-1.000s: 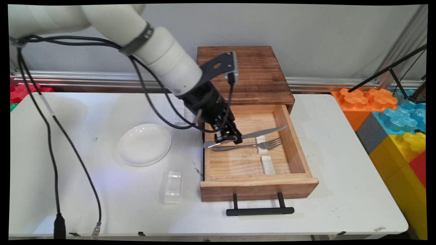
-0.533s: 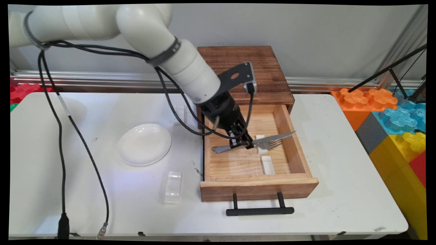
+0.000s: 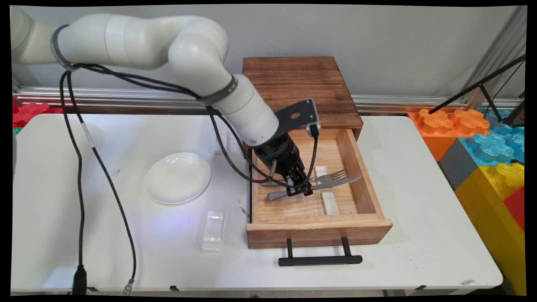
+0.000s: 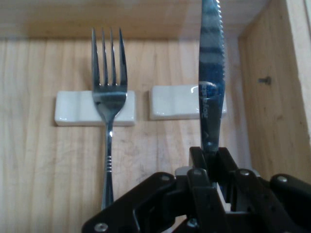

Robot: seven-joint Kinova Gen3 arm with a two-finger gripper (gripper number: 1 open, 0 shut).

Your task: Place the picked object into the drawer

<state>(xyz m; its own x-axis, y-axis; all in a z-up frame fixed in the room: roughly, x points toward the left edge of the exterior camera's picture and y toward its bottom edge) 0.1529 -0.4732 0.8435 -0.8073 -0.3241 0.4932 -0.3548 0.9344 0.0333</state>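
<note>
Fork (image 4: 108,111) already laid in the open wooden drawer (image 3: 361,184), neck across the farther white cutlery rest (image 4: 68,108), tines pointing toward the drawer's right wall. Second white rest (image 3: 329,203) without any cutlery resting on it. Serrated table knife (image 3: 335,183) not yet set down: clamped by its handle in the gripper (image 3: 300,189), fingers (image 4: 199,167) closed tight on it with no gap to spare, blade running out past the fingertips, roughly parallel to the fork and over the second rest. Hard to tell whether the blade touches that rest or hangs just above it; probably just above. Outside the drawer, white saucer (image 3: 178,177) and clear plastic box (image 3: 213,230) on the table (image 3: 419,235), well apart from the gripper.
</note>
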